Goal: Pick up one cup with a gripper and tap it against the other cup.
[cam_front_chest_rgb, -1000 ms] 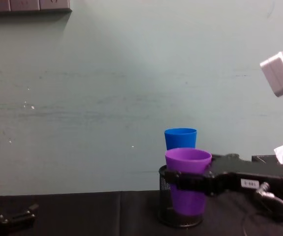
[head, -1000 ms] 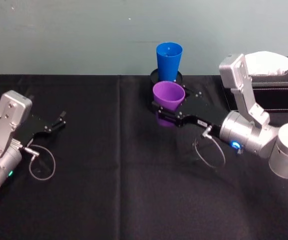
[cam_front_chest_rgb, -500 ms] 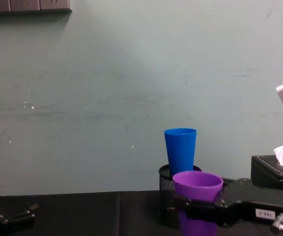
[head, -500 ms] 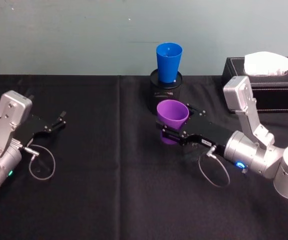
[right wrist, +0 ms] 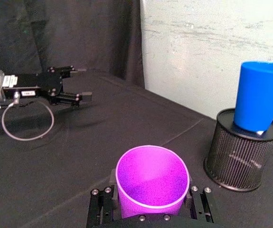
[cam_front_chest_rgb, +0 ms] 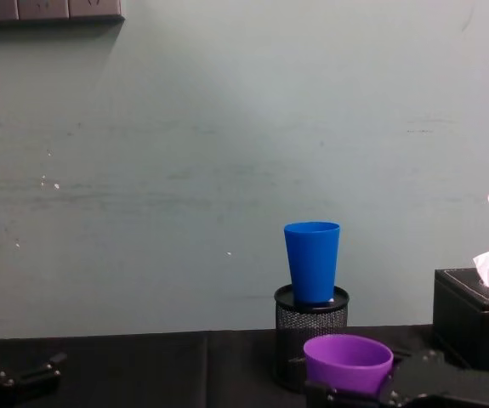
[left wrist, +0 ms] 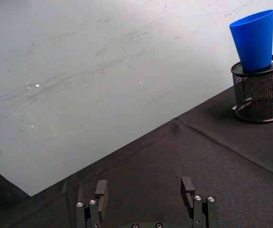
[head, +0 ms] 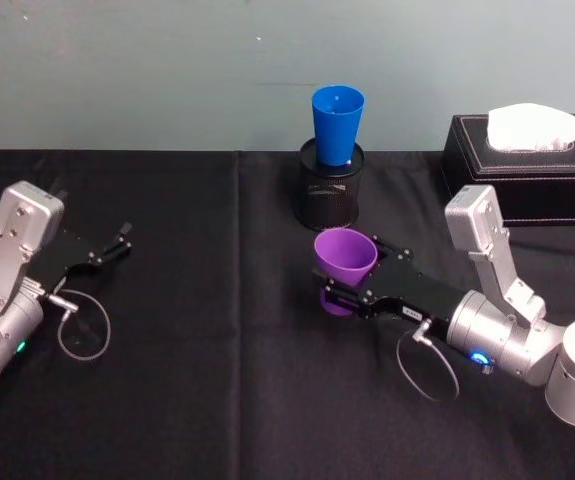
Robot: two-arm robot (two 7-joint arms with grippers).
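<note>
Since a second ago the right gripper (head: 339, 290) has drawn the purple cup (head: 344, 263) back from the blue cup (head: 337, 123) and lowered it toward the counter (head: 217, 380); then the purple cup was up close in front of the blue one, and now it is nearer the robot and lower, well apart from it. The right gripper's fingers (right wrist: 101, 204) are closed on the purple cup's lower wall, holding it upright with its open mouth up; whether its base already touches the counter cannot be told. The blue cup stands upright on top of the upturned black mesh pen holder (head: 329, 196) at the back of the counter, its place and pose unchanged across the frames. The left gripper (left wrist: 145, 206) lies parked at the left of the counter, its fingers (left wrist: 187, 189) spread apart and holding nothing; a black tissue box (head: 527, 178) sits at the back right. The retreat suggests the tap has probably been made and the purple cup is being brought down to be set on the counter; what likely remains is to release it.
</note>
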